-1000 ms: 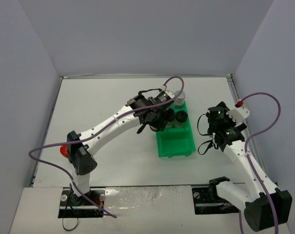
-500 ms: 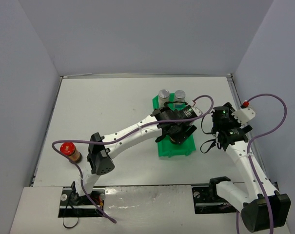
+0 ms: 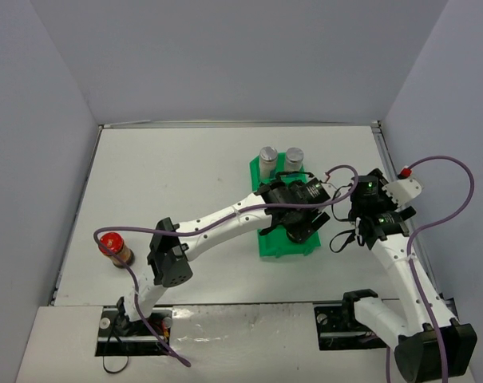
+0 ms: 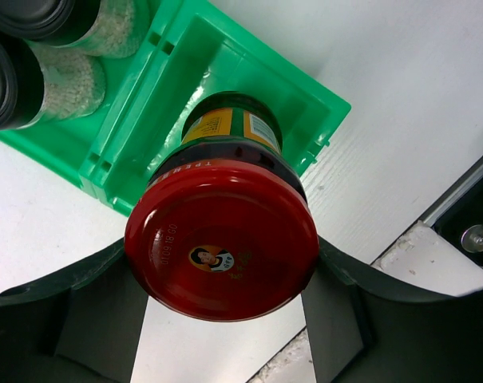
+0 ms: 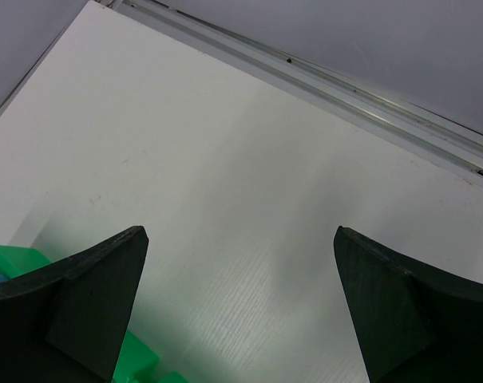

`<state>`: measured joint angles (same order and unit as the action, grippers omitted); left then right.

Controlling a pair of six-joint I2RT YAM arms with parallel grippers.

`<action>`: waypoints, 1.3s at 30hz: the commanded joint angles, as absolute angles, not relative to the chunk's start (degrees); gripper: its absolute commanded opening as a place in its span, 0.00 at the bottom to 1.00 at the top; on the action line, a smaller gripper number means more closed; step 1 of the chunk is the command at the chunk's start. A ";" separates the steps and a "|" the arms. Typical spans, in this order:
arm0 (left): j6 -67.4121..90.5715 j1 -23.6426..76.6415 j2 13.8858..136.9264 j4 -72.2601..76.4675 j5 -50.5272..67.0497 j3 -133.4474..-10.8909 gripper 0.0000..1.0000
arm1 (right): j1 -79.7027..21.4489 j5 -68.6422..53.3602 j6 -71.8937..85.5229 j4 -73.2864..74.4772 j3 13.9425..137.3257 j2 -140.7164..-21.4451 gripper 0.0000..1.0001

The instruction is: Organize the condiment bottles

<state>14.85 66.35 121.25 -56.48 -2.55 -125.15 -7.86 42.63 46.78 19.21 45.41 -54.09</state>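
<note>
green bin (image 4: 298,81): moulded plastic; smooth, glossy
red-lidded jar (image 4: 222,239): lid smooth and shiny; printed label glossy
black-lidded jars (image 4: 65,80): clear walls over grainy pale contents; lids with a dull sheen
silver lids (image 3: 267,153): metal-looking; soft matt grey
table (image 5: 249,183): matt white; fine lined grain
left gripper fingers (image 4: 81,319): dark plastic; matt
right gripper fingers (image 5: 89,295): same dark matt plastic

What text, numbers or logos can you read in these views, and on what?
"18" and "00": parts of a stamped digit code on the red lid of the jar in the left gripper; other digits unclear.
Small portrait logo at the lid's centre; its caption is too small to read.
Yellow and white label on that jar: print blurred, unreadable.
Nothing else legible in any view.
</note>
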 commanded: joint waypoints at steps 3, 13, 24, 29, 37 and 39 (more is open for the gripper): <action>11.79 66.53 121.06 -48.78 -2.20 -128.47 0.00 | -7.56 44.74 47.98 19.50 45.18 -51.61 1.00; 11.50 65.81 123.56 -46.76 -2.08 -128.78 0.00 | -7.61 44.74 47.99 20.60 45.12 -50.06 1.00; 11.51 63.83 124.88 -45.62 -1.32 -128.41 0.00 | -7.56 44.04 47.99 20.74 45.00 -50.10 1.00; 11.59 63.12 125.39 -44.91 -0.21 -127.88 0.00 | -7.56 44.03 48.06 20.83 44.82 -49.92 1.00; 11.78 62.75 126.39 -46.07 1.85 -128.50 0.00 | -7.56 43.95 48.08 20.83 44.82 -50.28 1.00; 12.03 62.75 126.72 -46.73 2.10 -128.98 0.02 | -7.56 43.87 48.16 20.83 44.74 -50.61 1.00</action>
<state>12.52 63.24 128.60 -49.41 1.11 -124.99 -7.79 42.54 47.11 22.13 44.45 -50.46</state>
